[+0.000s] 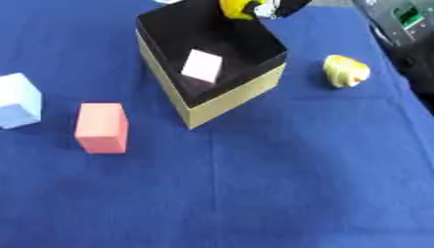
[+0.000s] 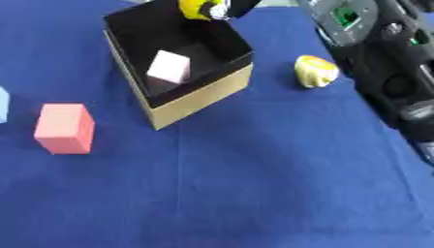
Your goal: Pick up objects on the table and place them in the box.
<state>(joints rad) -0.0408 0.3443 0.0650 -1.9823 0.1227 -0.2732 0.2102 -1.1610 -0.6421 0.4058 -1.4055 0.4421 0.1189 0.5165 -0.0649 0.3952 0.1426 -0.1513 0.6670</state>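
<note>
While the right hand [image 1: 273,7] hangs above the box's [image 1: 229,99] far rim, its fingers pinch a yellow object [image 1: 236,8]; a pale cube [image 1: 202,66] lies inside. Seen from the right eye, a pink block [image 2: 64,128] and yellow toy [image 2: 315,71] sit apart on the blue tabletop [image 2: 254,184].

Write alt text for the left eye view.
An open box with a black inside stands on a blue tablecloth and holds a pale pink cube. A yellow object is over its far rim. A pink block and light blue cube sit left, a yellow toy right.
</note>
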